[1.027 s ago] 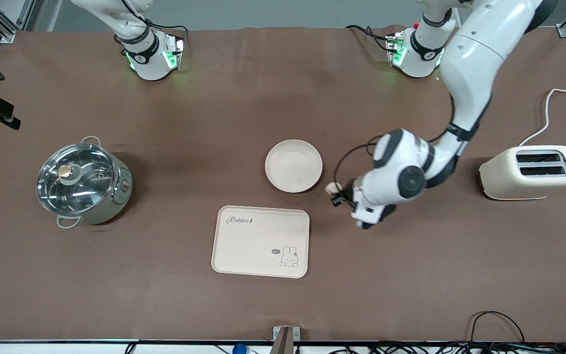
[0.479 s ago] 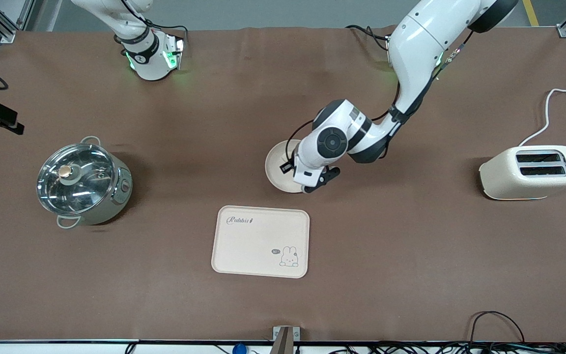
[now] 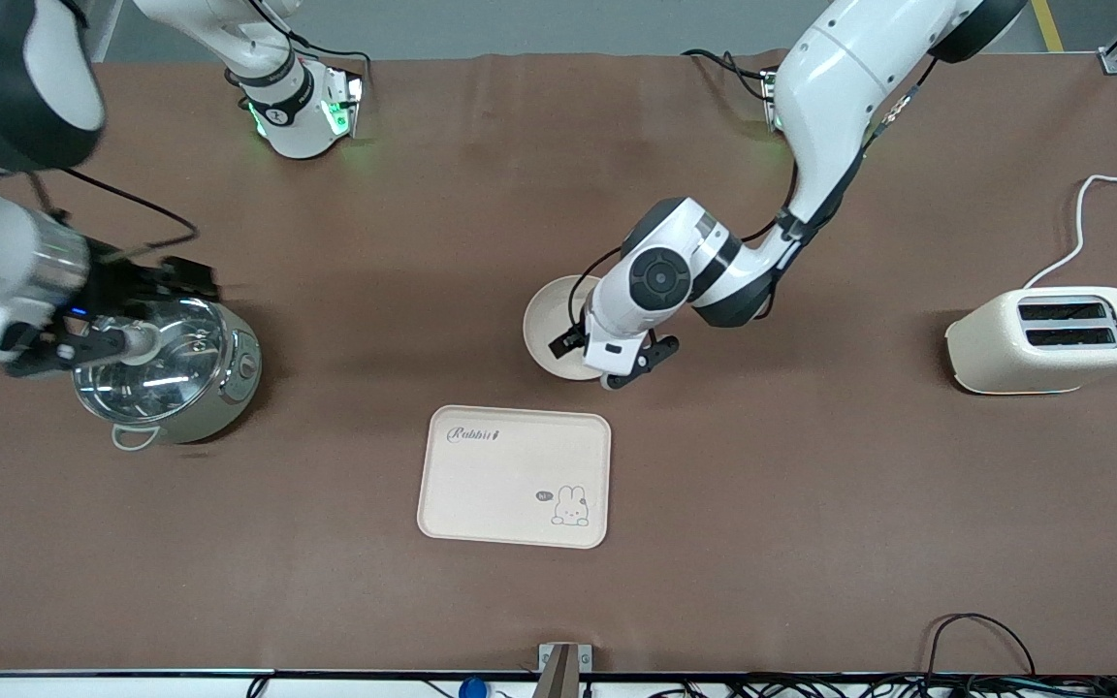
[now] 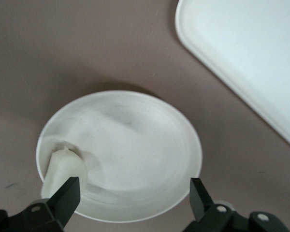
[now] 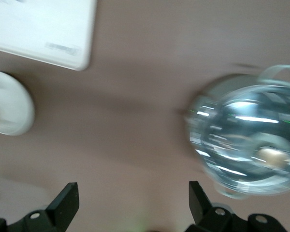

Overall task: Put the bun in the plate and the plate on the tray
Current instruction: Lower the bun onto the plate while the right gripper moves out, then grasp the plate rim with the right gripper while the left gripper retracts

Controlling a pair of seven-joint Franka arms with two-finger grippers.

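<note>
The bun (image 4: 63, 166) lies in the plate (image 4: 130, 145), against its inner rim, right by one of the left gripper's fingers (image 4: 67, 193). My left gripper (image 4: 133, 195) is open and empty, low over the plate. In the front view the left gripper (image 3: 609, 357) covers the bun and part of the plate (image 3: 549, 320). The tray (image 3: 514, 475) lies on the table, nearer to the front camera than the plate. My right gripper (image 3: 103, 320) is open and empty, high over the pot, and its wrist view (image 5: 133, 203) shows bare table beneath.
A steel pot with a glass lid (image 3: 190, 388) stands toward the right arm's end of the table. A cream toaster (image 3: 1048, 339) with a white cable stands toward the left arm's end. The right wrist view also shows the plate (image 5: 7, 108) and tray (image 5: 43, 29).
My left gripper carried the bun from beside the plate to over it, then opened; the bun now lies in the plate. My right arm has swung into view over the pot.
</note>
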